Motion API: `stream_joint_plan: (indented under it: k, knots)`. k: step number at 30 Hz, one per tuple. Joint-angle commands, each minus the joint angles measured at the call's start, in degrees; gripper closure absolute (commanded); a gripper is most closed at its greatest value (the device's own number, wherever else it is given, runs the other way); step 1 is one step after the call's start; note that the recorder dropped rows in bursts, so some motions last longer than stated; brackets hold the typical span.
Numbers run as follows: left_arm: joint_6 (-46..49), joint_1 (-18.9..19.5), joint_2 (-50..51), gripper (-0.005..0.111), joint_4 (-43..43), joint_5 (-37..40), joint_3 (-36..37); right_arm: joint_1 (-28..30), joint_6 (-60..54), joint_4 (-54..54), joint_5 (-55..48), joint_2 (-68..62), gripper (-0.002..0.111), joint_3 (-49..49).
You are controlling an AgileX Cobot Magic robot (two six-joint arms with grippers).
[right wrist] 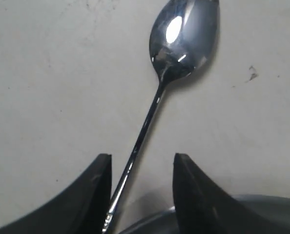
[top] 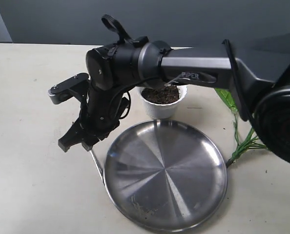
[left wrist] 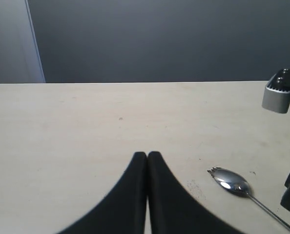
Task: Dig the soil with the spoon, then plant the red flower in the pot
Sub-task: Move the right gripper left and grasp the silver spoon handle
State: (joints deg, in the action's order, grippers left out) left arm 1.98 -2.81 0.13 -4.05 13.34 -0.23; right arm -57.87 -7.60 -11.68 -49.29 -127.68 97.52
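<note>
The spoon (right wrist: 184, 36) lies flat on the table beside the steel plate. My right gripper (right wrist: 141, 163) is open and straddles its thin handle, which runs close along one finger (right wrist: 102, 175). In the exterior view the right gripper (top: 75, 144) hangs low over the spoon, and only the handle (top: 97, 165) shows below it. The white pot (top: 162, 108) holds dark soil (top: 160, 95) behind the plate. Only green stems and leaves of the flower (top: 242, 142) show at the right; its red blooms are hidden by the arm. My left gripper (left wrist: 147, 156) is shut on nothing, with the spoon bowl (left wrist: 230, 181) lying off to one side of it.
A large round steel plate (top: 135, 146) lies in front of the pot, with a few soil crumbs (top: 142, 209) near its front rim. The right arm (top: 194, 63) spans the scene above the pot. The plate's rim (right wrist: 145, 226) shows between the right fingers.
</note>
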Motion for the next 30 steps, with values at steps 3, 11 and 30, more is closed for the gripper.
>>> stream_joint_plan:
  k: [3,11,30]
  knots:
    - [-0.1,-0.2,-0.1,0.106,0.3,-0.5,0.2,-1.0,0.3,0.3,2.1,-2.3,0.068,0.5]
    - [-0.1,-0.2,-0.1,0.106,0.3,-0.5,0.2,-1.6,1.1,0.9,4.0,-4.4,0.068,0.5]
    - [-0.1,-0.2,-0.1,0.106,0.3,-0.5,0.2,-1.6,3.1,-1.9,0.2,-6.2,0.109,0.5]
